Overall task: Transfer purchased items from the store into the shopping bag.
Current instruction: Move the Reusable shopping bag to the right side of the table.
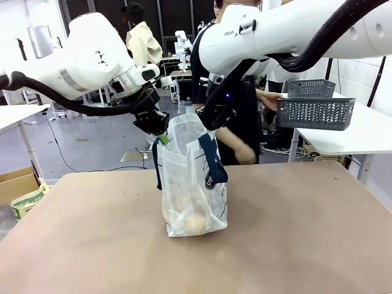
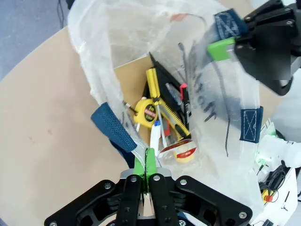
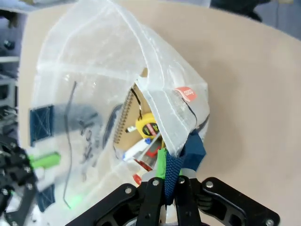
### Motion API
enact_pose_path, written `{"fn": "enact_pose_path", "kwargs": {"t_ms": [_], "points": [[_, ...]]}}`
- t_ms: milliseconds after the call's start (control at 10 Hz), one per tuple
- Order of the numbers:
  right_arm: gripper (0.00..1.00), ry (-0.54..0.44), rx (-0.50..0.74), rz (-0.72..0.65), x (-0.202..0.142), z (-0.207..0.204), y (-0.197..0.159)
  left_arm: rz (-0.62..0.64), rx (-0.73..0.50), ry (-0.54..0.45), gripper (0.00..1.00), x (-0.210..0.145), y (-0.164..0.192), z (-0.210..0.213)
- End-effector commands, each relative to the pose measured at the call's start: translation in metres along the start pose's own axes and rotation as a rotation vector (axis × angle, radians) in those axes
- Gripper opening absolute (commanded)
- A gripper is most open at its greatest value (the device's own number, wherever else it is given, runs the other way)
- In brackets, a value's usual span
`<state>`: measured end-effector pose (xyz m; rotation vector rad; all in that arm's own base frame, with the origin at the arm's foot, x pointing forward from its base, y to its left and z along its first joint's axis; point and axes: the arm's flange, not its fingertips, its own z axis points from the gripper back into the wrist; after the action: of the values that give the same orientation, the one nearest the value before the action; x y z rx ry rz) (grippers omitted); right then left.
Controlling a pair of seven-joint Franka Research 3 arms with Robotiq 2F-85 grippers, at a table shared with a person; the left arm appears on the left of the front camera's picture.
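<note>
Two grippers hold one shopping bag point(image 1: 195, 196) open at its mouth; the bag stands upright near the middle of the brown table point(image 1: 306, 239). The left gripper point(image 2: 146, 162) has its green pads pressed together on the translucent rim, just beside one navy strap patch. The right gripper point(image 3: 169, 172) has its fingers clamped on the opposite side, where a navy strap handle point(image 3: 173, 170) passes between them. Two navy strap handles show on the bag, one per side. The purchased items lie on the bottom inside it: one yellow tape measure point(image 2: 147, 113), one spiral notebook point(image 3: 126, 120), one roll of tape point(image 2: 184, 151) and one long yellow-and-black utility knife point(image 2: 164, 106). Several pen-like pieces lie among these; their count cannot be fixed through the film, though it appears to be two or three. Beyond the far edge of the table a person stands with one hand point(image 1: 268, 100) on one dark grey lattice basket point(image 1: 315, 113). A second lattice basket point(image 1: 311, 88) sits behind the first, on a white side table point(image 1: 361, 135). The person's other hand point(image 1: 242, 152) is blurred, low and just behind the bag.
</note>
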<state>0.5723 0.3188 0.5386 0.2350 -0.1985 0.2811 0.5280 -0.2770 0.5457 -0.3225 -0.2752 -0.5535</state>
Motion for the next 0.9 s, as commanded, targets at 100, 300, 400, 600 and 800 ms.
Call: {"fn": "enact_pose_path", "kwargs": {"t_ms": [100,300,400,600,800], "points": [[0.00,-0.050,0.056,-0.073,0.013,0.002,-0.005,0.007,-0.051,-0.034,0.00,0.014,-0.002,-0.002],[0.00,-0.019,0.031,-0.044,0.011,-0.003,-0.003,0.005,-0.029,-0.010,0.00,0.010,-0.004,-0.004],[0.00,-0.019,0.031,-0.044,0.011,-0.003,-0.003,0.005,-0.029,-0.010,0.00,0.010,-0.004,-0.004],[0.00,-0.021,0.122,-0.202,0.015,-0.002,-0.001,0.005,-0.029,-0.010,0.00,0.010,-0.004,-0.004],[0.00,-0.033,0.154,-0.379,0.014,0.001,0.006,0.005,-0.029,-0.010,0.00,0.010,-0.004,-0.004]]}}
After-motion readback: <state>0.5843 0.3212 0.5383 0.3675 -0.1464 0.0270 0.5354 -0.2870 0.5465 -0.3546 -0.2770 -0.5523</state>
